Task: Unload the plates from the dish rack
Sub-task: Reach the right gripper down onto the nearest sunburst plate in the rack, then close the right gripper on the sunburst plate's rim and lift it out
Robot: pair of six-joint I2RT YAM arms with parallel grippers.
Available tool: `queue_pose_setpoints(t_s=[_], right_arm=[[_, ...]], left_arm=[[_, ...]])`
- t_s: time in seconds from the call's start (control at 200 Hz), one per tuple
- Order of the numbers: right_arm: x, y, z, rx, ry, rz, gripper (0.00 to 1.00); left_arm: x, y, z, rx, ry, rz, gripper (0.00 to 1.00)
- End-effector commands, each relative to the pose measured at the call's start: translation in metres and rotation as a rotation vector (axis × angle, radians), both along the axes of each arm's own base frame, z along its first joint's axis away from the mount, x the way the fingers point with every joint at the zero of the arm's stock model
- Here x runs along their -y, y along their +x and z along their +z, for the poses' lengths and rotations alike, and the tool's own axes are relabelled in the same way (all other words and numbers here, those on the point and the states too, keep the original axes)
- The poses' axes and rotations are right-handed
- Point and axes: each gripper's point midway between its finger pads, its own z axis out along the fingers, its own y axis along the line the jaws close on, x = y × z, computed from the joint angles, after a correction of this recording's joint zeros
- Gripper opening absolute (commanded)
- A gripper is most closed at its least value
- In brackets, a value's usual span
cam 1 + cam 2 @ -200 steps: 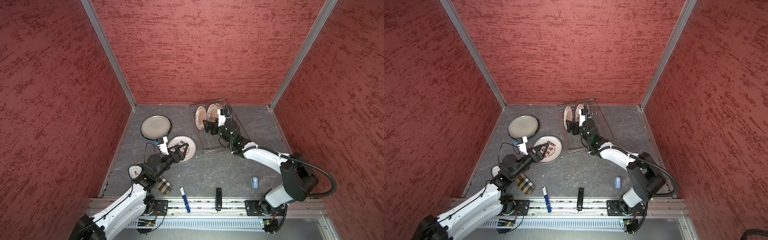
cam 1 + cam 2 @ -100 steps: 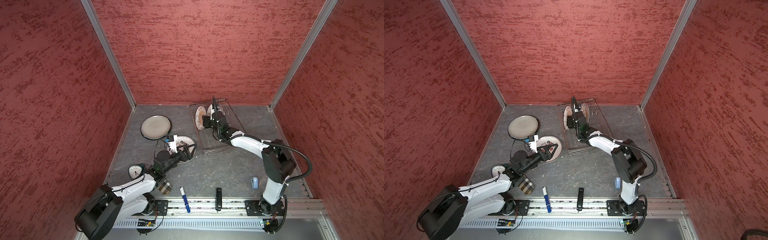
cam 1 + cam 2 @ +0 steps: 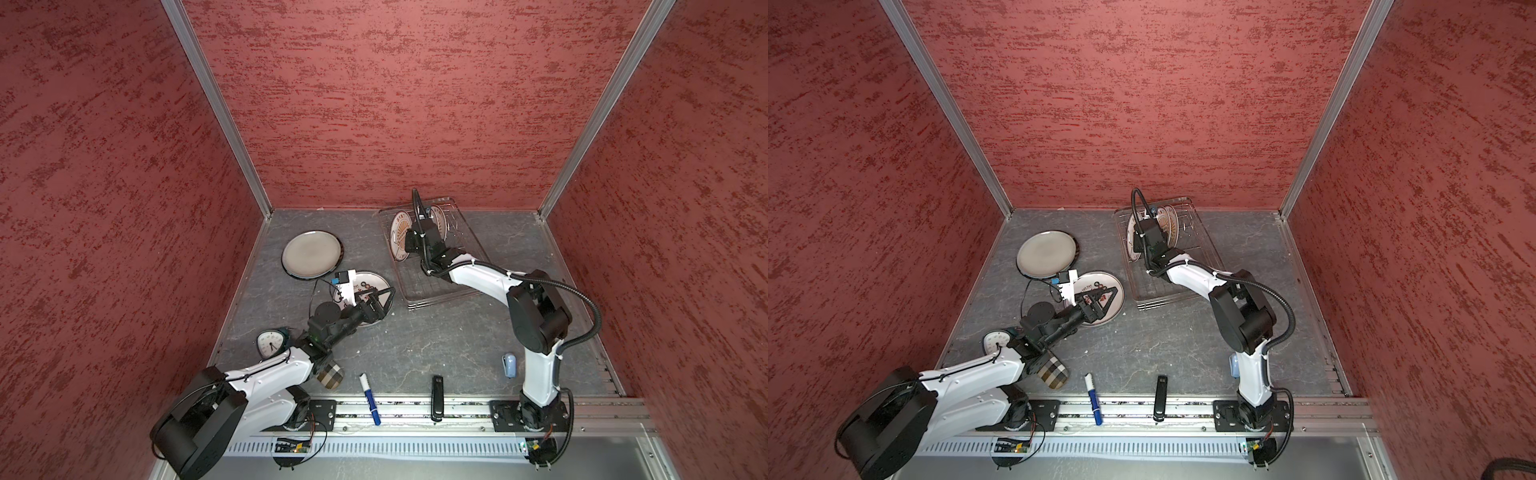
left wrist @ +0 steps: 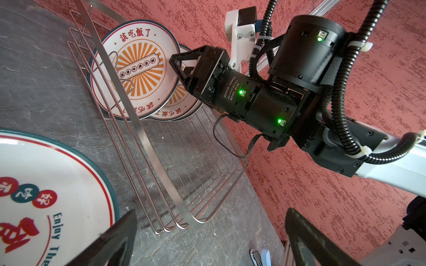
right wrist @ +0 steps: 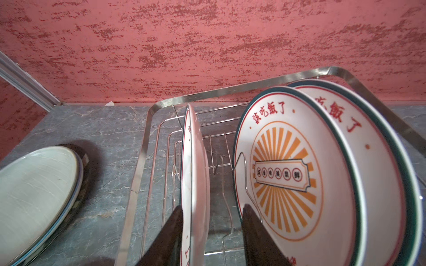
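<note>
Astride upright plate [image 5: 194, 165], right gripper [image 5: 213, 207], narrower

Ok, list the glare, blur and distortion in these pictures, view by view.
Right wrist view: a sheen runs along the edge-on plate; the grey plate looks stretched at the frame edge. Left wrist view: the jaws of the left gripper are blurred dark wedges, the dish rack sharp. Both top views: even light, soft shadows, walls splaying outward.

You've got white plates [image 5: 285, 177] with orange sunbursts, red lettering and teal rims, a silver rack [image 4: 151, 154], a plain grey plate [image 3: 311, 253] with a dark rim, a white lettered plate [image 4: 57, 165] with red-and-teal print, plus a grey marbled table [image 3: 436, 332] and blotchy red walls [image 3: 395, 104] all around.
</note>
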Motion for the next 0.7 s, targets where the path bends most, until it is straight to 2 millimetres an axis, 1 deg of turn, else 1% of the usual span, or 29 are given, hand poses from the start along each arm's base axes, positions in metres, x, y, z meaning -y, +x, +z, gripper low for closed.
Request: queue_pose_setpoints(t_s=[0.0, 0.16, 0.306, 0.411, 0.696], right_arm=[[-0.002, 0.004, 0.002, 0.01, -0.048, -0.05, 0.4], [-0.001, 0.009, -0.007, -0.005, -0.077, -0.084, 0.35], [-0.001, 0.011, -0.006, 0.002, -0.078, -0.095, 0.33], [-0.005, 0.012, -0.007, 0.005, -0.073, -0.086, 0.3], [-0.01, 0.017, -0.012, 0.006, -0.077, -0.082, 0.26]], left_arm=[[-0.005, 0.0, 0.006, 0.036, 0.002, 0.028, 0.99], [-0.011, -0.002, 0.007, 0.044, 0.01, 0.048, 0.99], [-0.017, -0.003, 0.007, 0.046, 0.018, 0.077, 0.99], [-0.022, -0.002, 0.004, 0.041, 0.025, 0.101, 0.99], [-0.021, -0.003, 0.004, 0.044, 0.034, 0.098, 0.99]])
